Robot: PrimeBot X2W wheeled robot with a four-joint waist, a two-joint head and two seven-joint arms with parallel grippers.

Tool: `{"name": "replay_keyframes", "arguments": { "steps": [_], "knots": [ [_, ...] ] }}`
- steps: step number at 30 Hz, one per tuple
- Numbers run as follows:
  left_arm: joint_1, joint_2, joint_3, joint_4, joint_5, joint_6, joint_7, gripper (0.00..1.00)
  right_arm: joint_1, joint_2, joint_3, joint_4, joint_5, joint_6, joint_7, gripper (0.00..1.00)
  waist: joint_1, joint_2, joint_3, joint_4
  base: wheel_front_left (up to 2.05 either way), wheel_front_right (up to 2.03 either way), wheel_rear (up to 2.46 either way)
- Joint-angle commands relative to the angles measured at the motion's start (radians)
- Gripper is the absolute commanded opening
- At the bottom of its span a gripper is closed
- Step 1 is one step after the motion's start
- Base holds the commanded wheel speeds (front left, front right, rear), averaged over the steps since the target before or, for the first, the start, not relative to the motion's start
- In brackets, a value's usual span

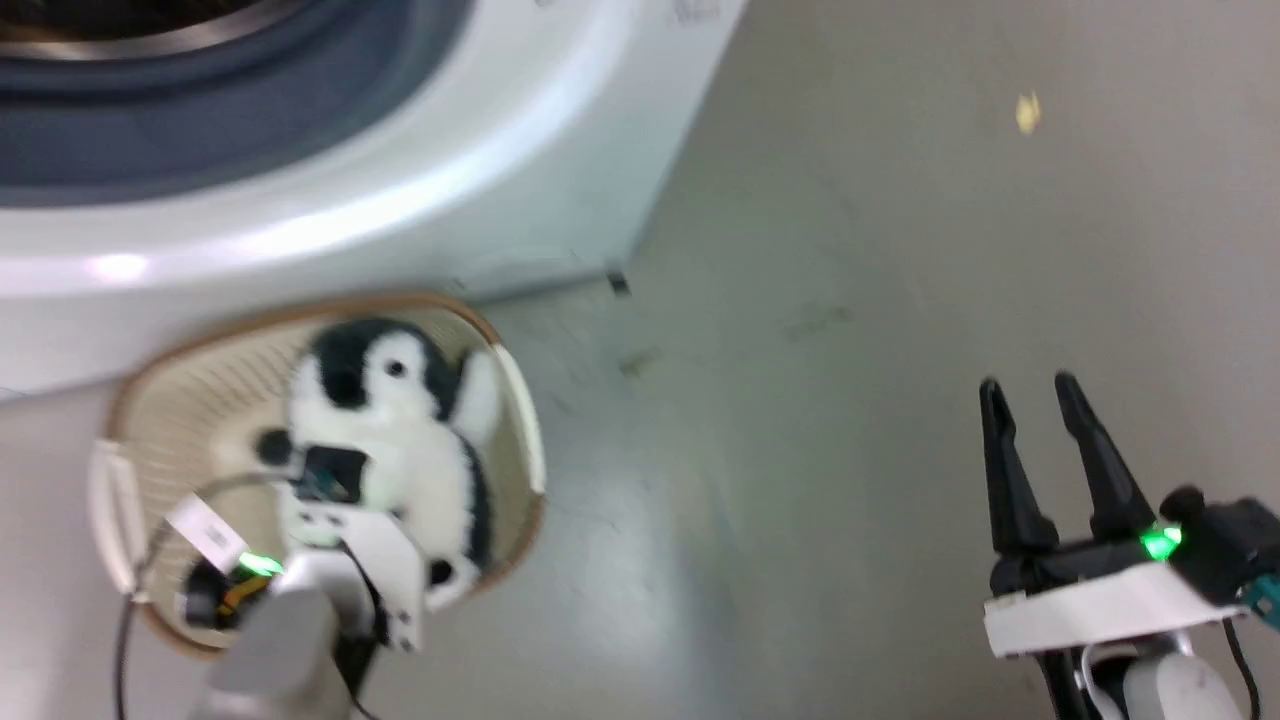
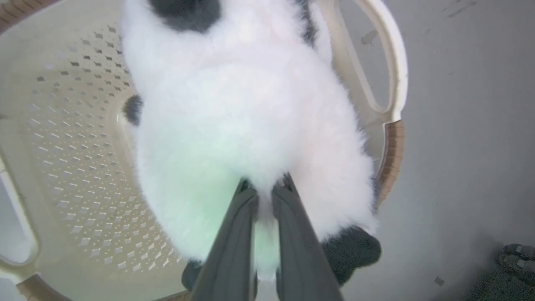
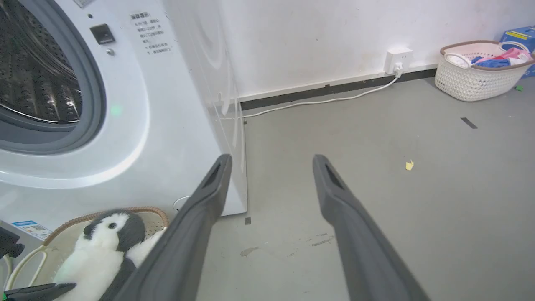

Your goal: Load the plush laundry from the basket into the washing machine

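1. Where the floor [image 1: 800,500] meets the front of the washing machine [image 1: 400,180], the basket [image 1: 522,400] stands just beside the white cabinet, below the round opening; its brown rim and cream perforated wall show in the head view.
2. Inside the basket lies the plush penguin [image 1: 400,440], white belly up, black head toward the machine; one flipper [image 1: 480,395] is raised beside the basket's wall; its black feet [image 2: 351,251] point away from the machine, near the rim.
3. Reaching down into the basket, the left gripper [image 2: 265,184] has its two dark fingers [image 2: 234,242] close together and pressed into the belly fur; a thin tuft of white fur is clenched between them.
4. Well apart from the basket, the right gripper [image 1: 1028,385] hangs over bare floor off the machine's front corner; its fingers are spread, released, with nothing between them.
5. Seen from the right wrist, the machine's opening shows the grey gasket [image 3: 94,104] and the shiny perforated drum [image 3: 33,75]; a printed label [image 3: 152,33] sits on the front panel beside it.
6. Along the floor's far edge, at the foot of the wall [image 3: 313,37], a white cable [image 3: 317,100] runs to a socket [image 3: 399,58]; a second basket [image 3: 472,83] with coloured clothes stands near the far corner; a small yellow scrap [image 3: 409,165] lies on open floor, well apart from everything.
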Motion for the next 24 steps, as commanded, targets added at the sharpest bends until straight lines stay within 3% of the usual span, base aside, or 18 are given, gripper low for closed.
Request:
{"name": "replay_keyframes", "arguments": {
  "steps": [1,7,12,24],
  "knots": [
    [0.027,-0.016,-0.016,0.001,-0.002,-0.01,-0.037,0.0,0.021,-0.001,-0.008,0.0,-0.019,-0.001,-0.004,1.0,0.0001,-0.0001,-0.152,0.101,0.0,0.0,0.0],
    [0.111,-0.077,-0.051,-0.021,-0.015,-0.027,-0.185,0.0,0.077,-0.001,-0.03,0.007,-0.079,-0.001,-0.004,1.0,0.0001,-0.0001,-0.281,0.172,0.0,0.0,0.0],
    [0.186,-0.103,-0.06,-0.133,-0.043,-0.031,-0.231,0.0,0.121,-0.001,-0.045,0.009,-0.104,-0.001,-0.004,1.0,0.0001,-0.0001,-0.343,0.221,0.0,0.0,0.0],
    [0.362,-0.088,0.013,-0.721,0.037,0.002,-0.233,0.0,0.145,-0.001,-0.049,0.003,-0.117,-0.001,-0.004,1.0,0.0001,-0.0001,-0.35,0.253,0.0,0.0,0.0]
  ]
}}
